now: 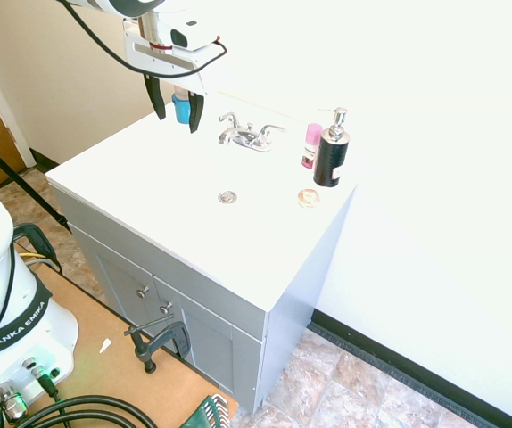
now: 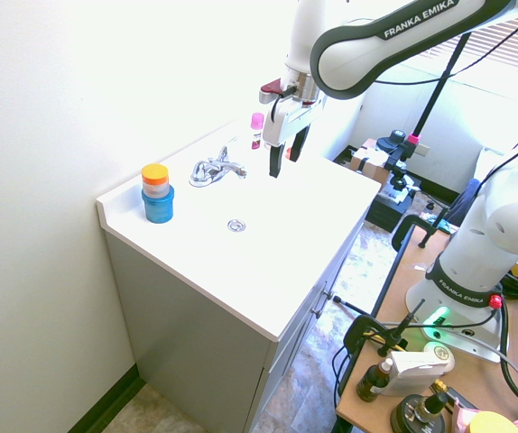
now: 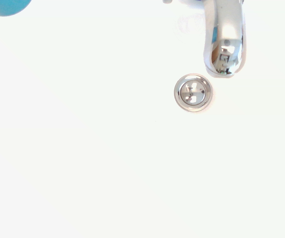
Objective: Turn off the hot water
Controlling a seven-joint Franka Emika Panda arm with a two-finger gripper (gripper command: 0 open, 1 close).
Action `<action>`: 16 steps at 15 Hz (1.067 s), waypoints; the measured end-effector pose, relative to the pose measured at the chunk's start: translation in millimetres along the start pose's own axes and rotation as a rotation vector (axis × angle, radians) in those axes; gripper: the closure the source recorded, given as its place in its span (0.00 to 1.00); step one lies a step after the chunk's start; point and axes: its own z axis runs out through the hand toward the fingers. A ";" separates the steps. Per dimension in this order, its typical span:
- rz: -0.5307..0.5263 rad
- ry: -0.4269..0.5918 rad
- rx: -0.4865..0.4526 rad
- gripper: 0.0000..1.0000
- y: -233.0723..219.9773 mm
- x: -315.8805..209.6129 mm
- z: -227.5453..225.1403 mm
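Gripper point(image 1: 178, 125) seen released, its two fingers parted, pointed downward above the white counter point(image 1: 158, 165). In the first exterior view its fingers are seen to the left of the tap, partly in front of the blue tub point(image 1: 182, 110).

Left lever point(image 1: 228, 118), small and chrome, is borne on the tap's left side, toward the blue tub. Right lever point(image 1: 275, 129) is seen on the opposite side, toward the bottles; spout point(image 1: 226, 137) is set between the two and reaches forward over the counter. In the wrist view the spout's tip and the round drain point(image 3: 193, 92) are shown close together, with an edge of the blue tub at a corner.

Blue tub is topped by a pale jar with an orange lid point(image 2: 154, 173). On the tap's other side, a pink-capped can point(image 1: 311, 147) is stood just beside a black pump bottle point(image 1: 332, 156), both upright. A round disc point(image 1: 308, 198) is laid flat near the bottle. Counter is carried by a grey cabinet point(image 1: 207, 325); a dark clamp point(image 1: 153, 346) is fixed at the edge of the wooden table point(image 1: 104, 374).
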 end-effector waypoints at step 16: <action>0.145 0.380 -0.094 0.00 -110.4 88.9 57.7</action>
